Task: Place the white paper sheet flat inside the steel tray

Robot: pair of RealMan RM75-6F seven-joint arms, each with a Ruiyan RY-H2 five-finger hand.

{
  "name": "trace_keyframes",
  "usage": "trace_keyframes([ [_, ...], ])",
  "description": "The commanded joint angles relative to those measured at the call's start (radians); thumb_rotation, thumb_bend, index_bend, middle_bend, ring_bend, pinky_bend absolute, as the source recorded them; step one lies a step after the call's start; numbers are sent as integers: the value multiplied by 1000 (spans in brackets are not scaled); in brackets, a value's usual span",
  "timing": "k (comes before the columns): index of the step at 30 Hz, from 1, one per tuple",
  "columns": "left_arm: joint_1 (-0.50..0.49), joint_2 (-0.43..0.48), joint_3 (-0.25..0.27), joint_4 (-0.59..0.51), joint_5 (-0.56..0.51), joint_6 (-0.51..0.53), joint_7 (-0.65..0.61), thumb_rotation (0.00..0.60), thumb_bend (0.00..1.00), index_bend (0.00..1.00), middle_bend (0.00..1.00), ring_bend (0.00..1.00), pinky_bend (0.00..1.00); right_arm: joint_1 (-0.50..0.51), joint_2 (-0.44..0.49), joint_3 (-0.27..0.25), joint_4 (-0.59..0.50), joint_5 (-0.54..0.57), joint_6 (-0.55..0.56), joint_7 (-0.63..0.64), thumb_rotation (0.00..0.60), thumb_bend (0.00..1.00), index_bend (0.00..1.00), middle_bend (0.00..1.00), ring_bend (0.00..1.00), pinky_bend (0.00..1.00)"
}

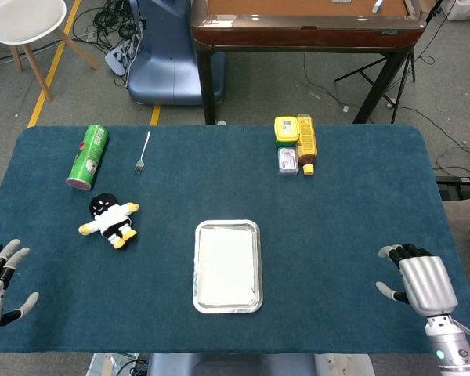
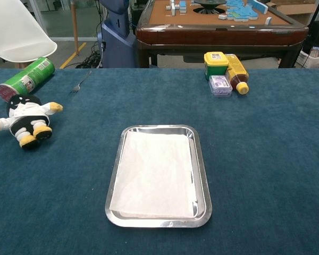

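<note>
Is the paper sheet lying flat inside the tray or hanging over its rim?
Flat inside: the white paper sheet lies spread within the steel tray rim.

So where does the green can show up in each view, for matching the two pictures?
Head view: the green can lies on its side near the table's far left, left of the fork and above the stuffed doll.
Chest view: the same can lies at the upper left edge, just above the doll.
Shared landmark: the steel tray holding the white paper sheet.
</note>
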Motion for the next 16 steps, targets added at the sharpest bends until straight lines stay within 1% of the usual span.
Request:
trace_keyframes([
  [1, -3, 0, 3, -1, 1, -10, -8, 600, 222, 171, 109, 71, 274, -18, -3, 5, 19, -6, -12, 27, 600, 38, 418, 474, 374, 505],
  [8, -12, -10, 7, 4, 7, -28, 2, 600, 222, 171, 117, 87, 288, -31, 10, 33, 29, -11, -33, 62, 600, 38, 418, 475, 374, 505],
  [16, -19, -16, 1, 13, -14, -45, -2, 600, 222, 172, 117, 87, 289, -24, 12, 68, 46, 59, -126, 94, 600, 38, 418, 475, 374, 505],
])
